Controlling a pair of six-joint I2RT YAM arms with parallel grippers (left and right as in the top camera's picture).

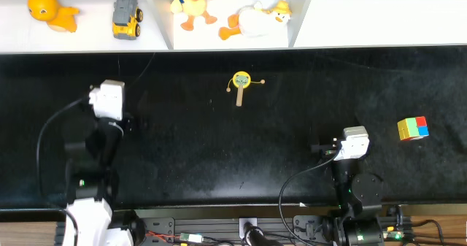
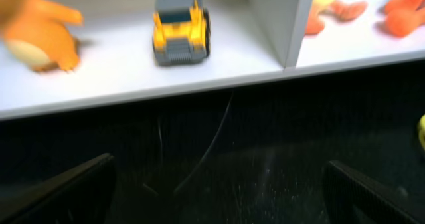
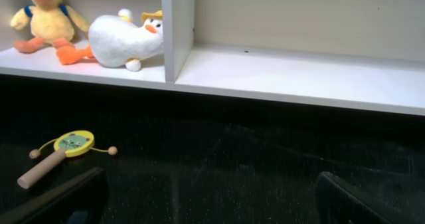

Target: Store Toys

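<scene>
A small yellow hand drum with a wooden handle (image 1: 240, 83) (image 3: 63, 151) lies on the black table near the shelf. A coloured cube (image 1: 412, 128) sits at the table's right. In the white shelf stand an orange duck (image 1: 51, 11) (image 2: 33, 28), a yellow and grey toy truck (image 1: 127, 16) (image 2: 180, 26), a yellow plush duck (image 1: 193, 4) (image 3: 45, 18) and a white plush goose (image 1: 254, 20) (image 3: 126, 41). My left gripper (image 2: 219, 187) is open over bare table in front of the truck. My right gripper (image 3: 209, 197) is open, raised at the right, with nothing between its fingers.
The white shelf (image 1: 233, 45) runs along the far edge, split by dividers (image 3: 178, 31); its right compartment (image 3: 312, 71) holds nothing. Black table (image 1: 190, 151) spreads between the arms. Cables lie along the near edge.
</scene>
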